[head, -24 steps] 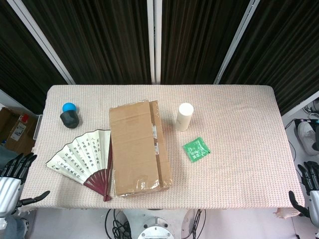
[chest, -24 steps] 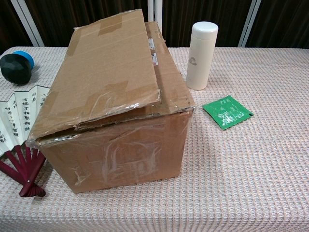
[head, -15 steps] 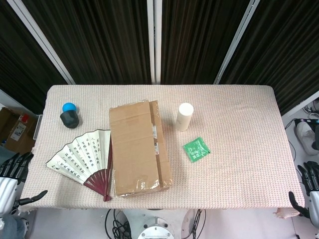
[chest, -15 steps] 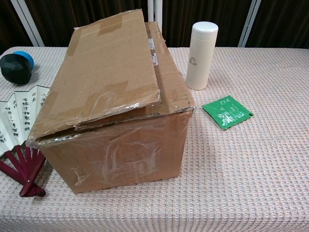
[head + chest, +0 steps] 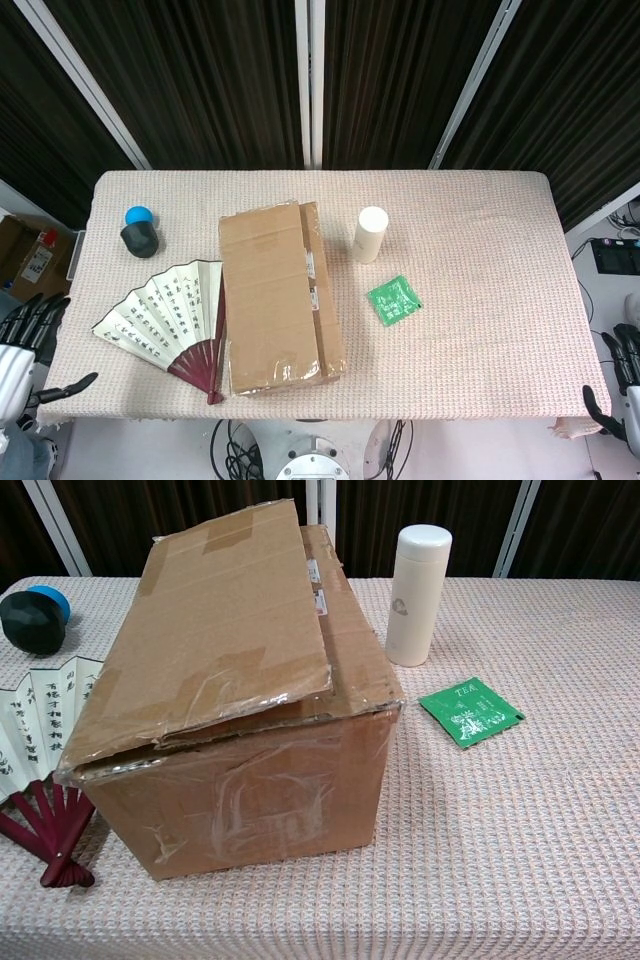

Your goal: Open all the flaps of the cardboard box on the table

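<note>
Dark curtains behind the worktop (image 5: 480, 300); both hands, left (image 5: 22, 350) and right (image 5: 625, 385), fingers spread and empty, are well away from the still-shut box (image 5: 281, 295).

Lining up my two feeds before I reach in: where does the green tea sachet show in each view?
Head view: flat green tea sachet, right of centre.
Chest view: sachet, right of the brown cardboard box.
Shared landmark: white cylindrical bottle, just behind the sachet in both.

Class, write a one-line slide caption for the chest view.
Closed cardboard box on a woven tablecloth, flanked by a folding fan, white bottle and green tea packet.
</note>
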Robot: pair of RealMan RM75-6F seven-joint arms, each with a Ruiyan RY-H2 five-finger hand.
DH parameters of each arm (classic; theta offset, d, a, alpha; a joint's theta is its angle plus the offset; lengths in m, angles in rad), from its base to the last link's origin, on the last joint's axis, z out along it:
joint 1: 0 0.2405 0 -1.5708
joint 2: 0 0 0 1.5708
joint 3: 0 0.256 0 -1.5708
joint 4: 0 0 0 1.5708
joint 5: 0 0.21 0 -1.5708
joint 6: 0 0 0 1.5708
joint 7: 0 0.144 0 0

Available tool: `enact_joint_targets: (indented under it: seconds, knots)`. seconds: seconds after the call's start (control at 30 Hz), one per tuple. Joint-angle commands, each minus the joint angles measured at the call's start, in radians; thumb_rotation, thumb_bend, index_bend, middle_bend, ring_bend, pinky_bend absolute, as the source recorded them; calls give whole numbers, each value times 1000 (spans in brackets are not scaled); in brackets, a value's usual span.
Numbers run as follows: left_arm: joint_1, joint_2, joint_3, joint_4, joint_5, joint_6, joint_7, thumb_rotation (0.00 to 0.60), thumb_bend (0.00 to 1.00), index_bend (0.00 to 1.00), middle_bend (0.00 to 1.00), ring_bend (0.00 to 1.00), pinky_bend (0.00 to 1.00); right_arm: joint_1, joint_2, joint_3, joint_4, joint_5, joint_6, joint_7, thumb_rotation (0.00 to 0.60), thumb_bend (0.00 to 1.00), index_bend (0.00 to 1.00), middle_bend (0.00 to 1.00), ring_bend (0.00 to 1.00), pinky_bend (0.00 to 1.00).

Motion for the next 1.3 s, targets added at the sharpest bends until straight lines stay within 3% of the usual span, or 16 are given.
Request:
enact_joint_targets:
  seconds: [0.03, 0.2, 0.37, 0.53, 0.63, 0.8, 1.0, 1.3]
  knots:
    - [-69, 54, -46, -84, 7, -48, -39, 456, 0, 85, 93, 34, 138, 9, 3, 2, -12, 0, -12, -14, 600, 317, 0, 0, 0, 0]
    - [-211, 105, -138, -228, 23, -160, -21, 471, 0, 85, 93, 34, 138, 19, 5, 5, -30, 0, -25, -34, 600, 317, 0, 0, 0, 0]
    - [-369, 112, -238, -340, -37, -322, 36, 482, 0, 85, 108, 34, 138, 17, 5, 7, -34, 6, -25, -37, 600, 317, 0, 0, 0, 0]
    - [-546, 67, -326, -391, -144, -504, 32, 501, 0, 107, 125, 34, 138, 14, 0, 6, -19, 20, -34, -27, 600, 317, 0, 0, 0, 0]
    - [-644, 3, -361, -385, -172, -580, 15, 505, 0, 175, 167, 51, 140, 14, -3, 6, -10, 26, -38, -16, 600, 317, 0, 0, 0, 0]
    - [-786, -95, -372, -325, -209, -717, 28, 474, 0, 215, 202, 57, 142, 9, -6, 5, 6, 27, -32, 0, 600, 317, 0, 0, 0, 0]
    - [-896, -186, -345, -236, -251, -832, 70, 448, 29, 254, 245, 57, 142, -1, -9, 7, 37, 46, -33, 39, 600, 315, 0, 0, 0, 0]
    - [-940, -248, -297, -151, -230, -842, 89, 394, 354, 329, 292, 57, 141, -3, -13, 12, 66, 57, -40, 73, 600, 304, 0, 0, 0, 0]
